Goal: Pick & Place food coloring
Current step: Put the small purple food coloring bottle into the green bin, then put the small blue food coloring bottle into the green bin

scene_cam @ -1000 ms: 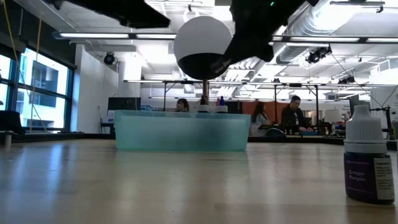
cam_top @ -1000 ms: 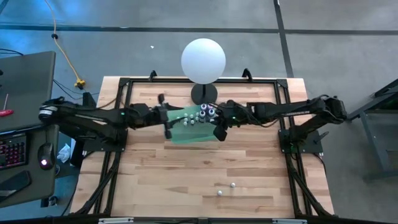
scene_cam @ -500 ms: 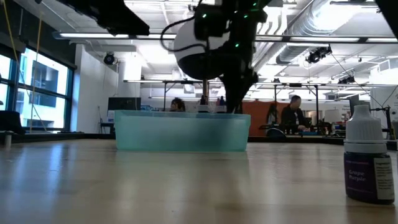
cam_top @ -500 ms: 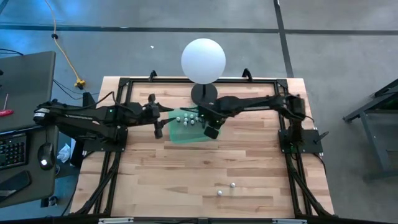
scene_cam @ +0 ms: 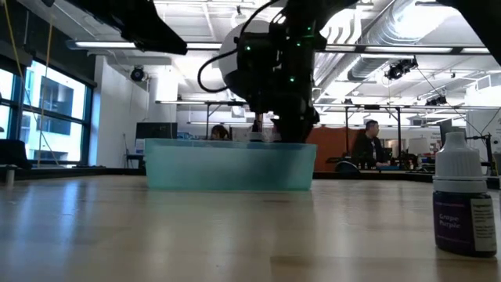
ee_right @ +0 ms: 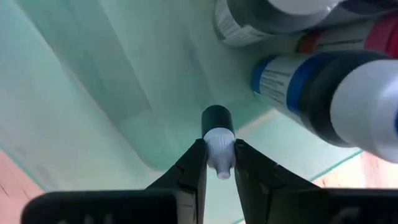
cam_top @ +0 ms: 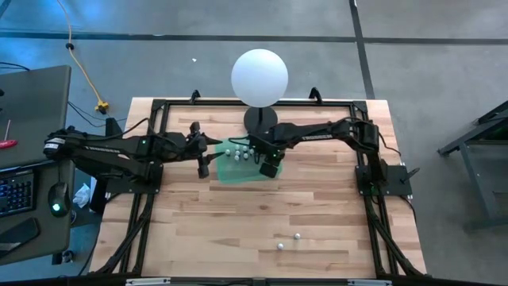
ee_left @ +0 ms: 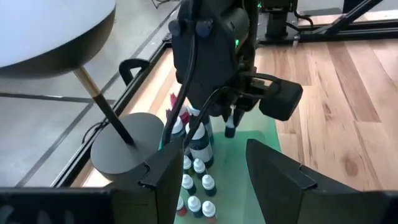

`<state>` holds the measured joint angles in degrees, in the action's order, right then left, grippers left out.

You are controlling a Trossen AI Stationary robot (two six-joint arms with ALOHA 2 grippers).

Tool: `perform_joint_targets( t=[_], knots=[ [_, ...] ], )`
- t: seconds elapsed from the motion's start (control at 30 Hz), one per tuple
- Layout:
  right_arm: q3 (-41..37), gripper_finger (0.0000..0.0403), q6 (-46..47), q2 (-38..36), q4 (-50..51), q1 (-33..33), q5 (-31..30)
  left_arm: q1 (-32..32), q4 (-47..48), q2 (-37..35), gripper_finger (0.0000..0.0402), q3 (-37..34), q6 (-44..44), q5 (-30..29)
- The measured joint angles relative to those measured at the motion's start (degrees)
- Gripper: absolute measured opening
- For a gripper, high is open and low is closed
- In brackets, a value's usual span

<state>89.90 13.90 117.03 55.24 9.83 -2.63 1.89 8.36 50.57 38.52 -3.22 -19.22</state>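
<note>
Dark bottle (ee_right: 217,134) half-hidden in right hand (ee_right: 219,163)

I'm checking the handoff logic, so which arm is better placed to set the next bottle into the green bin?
Right. Its gripper already pinches a small white-capped dark bottle over the translucent green bin; the left gripper waits open beside it.

White globe lamp (cam_top: 259,77), wooden table (cam_top: 238,222)

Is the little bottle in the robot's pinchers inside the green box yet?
Yes, but not put down. The right gripper holds the small bottle by its white cap, hanging inside the green bin, above its floor.
</note>
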Motion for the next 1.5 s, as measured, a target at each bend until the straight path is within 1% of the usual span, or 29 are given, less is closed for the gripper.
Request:
perform_joint_targets(
  t=[0.13,0.37,0.53,0.63,0.8,0.9,1.03,1.13,1.23,1.37,1.5],
  knots=[
    [-0.93,0.0068,0.43,0.0,-0.2,0.61,0.58,0.0,-0.02,0.0,0.017,0.0,-0.02,0.0],
    [-0.93,0.0106,-2.15,0.0,-1.7,0.71,1.73,0.0,-0.04,0.0,0.017,0.0,-0.07,0.0],
    [-0.93,0.013,-2.85,-0.02,-2.58,0.67,-0.1,0.0,-0.04,0.0,0.017,0.0,-0.07,0.0],
    [-0.93,0.0137,-3.85,-0.07,-2.39,0.69,-0.83,0.0,-0.04,0.0,0.017,0.0,-0.07,0.0],
    [-0.89,0.0134,-4.49,-1.27,-1.07,-0.07,-0.46,0.0,-0.04,0.0,0.017,0.0,-0.07,0.02],
    [0.29,0.0134,-3.64,-1.89,1.81,-1.27,0.04,0.0,-0.07,0.0,0.017,0.0,0.01,0.02],
    [4.44,0.0135,-2.96,-2.67,8.95,-4.32,-0.03,0.0,-0.73,0.0,0.017,0.0,0.28,0.05],
    [8.1,0.0135,-2.72,-2.8,12.86,-7.75,-1.16,0.0,-1.53,0.0,0.017,0.0,0.48,0.19],
    [12.47,0.0136,0.17,-2.85,17.38,-11.54,-0.38,0.0,-1.34,0.0,0.017,0.0,0.5,0.21],
    [16.24,0.0136,4.64,-2.93,23.21,-17.46,4.12,0.0,-1.33,0.0,0.017,0.0,0.5,0.47],
    [16.49,0.0136,5.53,-2.93,24.08,-23.4,11.2,0.0,-1.38,0.0,0.017,0.0,1.06,0.79]
  ],
)
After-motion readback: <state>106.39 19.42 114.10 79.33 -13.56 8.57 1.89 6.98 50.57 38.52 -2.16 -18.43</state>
